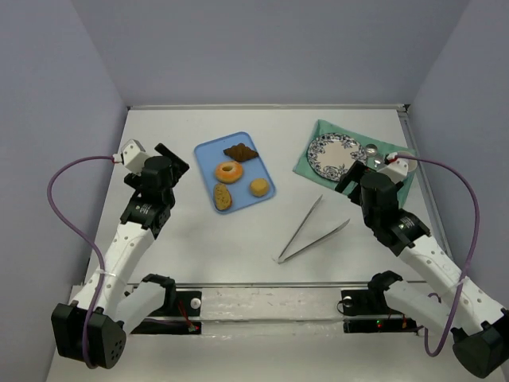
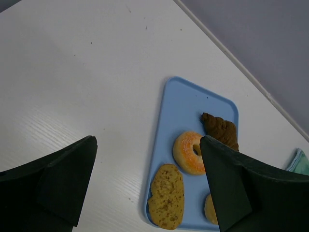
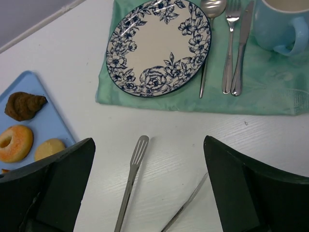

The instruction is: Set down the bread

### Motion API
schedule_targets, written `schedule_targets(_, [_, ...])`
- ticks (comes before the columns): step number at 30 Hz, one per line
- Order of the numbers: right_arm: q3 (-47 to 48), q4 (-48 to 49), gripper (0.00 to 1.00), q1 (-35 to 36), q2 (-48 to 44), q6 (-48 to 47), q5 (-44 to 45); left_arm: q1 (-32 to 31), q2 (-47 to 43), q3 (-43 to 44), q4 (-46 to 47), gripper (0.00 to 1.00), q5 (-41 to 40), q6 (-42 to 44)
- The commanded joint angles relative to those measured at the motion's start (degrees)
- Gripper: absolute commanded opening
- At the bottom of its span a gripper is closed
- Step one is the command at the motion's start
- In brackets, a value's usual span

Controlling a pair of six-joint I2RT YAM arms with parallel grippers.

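The bread (image 1: 258,187), a small round golden bun, lies at the right of the blue tray (image 1: 208,154). It also shows in the right wrist view (image 3: 49,149), and only its edge (image 2: 210,209) shows in the left wrist view, behind a finger. The flowered plate (image 1: 336,155) stands empty on a green cloth (image 1: 314,165). My left gripper (image 1: 176,163) is open and empty, left of the tray (image 2: 183,101). My right gripper (image 1: 350,181) is open and empty, hovering between the plate (image 3: 159,43) and the metal tongs (image 1: 310,231).
The tray also holds an orange doughnut (image 1: 229,171), a speckled oval roll (image 1: 223,196) and a dark brown pastry (image 1: 239,151). A spoon, fork and knife (image 3: 231,48) and a blue mug (image 3: 282,21) lie on the cloth. Walls enclose the table.
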Motion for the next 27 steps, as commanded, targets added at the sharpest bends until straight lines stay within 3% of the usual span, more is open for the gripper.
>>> schedule_targets(1, [2.3, -0.65, 1.0, -0.26, -0.95, -0.48, -0.23, 0.51, -1.0, -0.39, 2.35, 0.99, -0.85, 0.68])
schedule_targets(7, [1.86, -4.86, 1.0, -0.26, -4.11, 3.1, -7.61, 0.51, -0.91, -0.48, 2.7, 0.99, -0.41, 0.77])
schedule_targets(11, [4.75, -18.0, 1.0, -0.26, -1.84, 10.57, -14.12, 0.51, -0.39, -0.48, 2.96, 0.99, 0.03, 0.94])
schedule_targets(15, [7.92, -27.45, 1.0, -0.26, 6.06, 12.79, -22.03, 0.51, 0.05, -0.21, 2.96, 0.99, 0.38, 1.29])
schedule_targets(23, [9.85, -32.55, 1.0, 11.94, 20.12, 23.05, -20.11, 0.51, -0.47, -0.65, 2.61, 0.99, -0.67, 0.94])
schedule_targets(27, [7.84, -29.93, 1.0, 16.35, 24.79, 30.01, -20.36, 0.59, -0.12, -0.65, 2.96, 0.99, -0.58, 1.03])
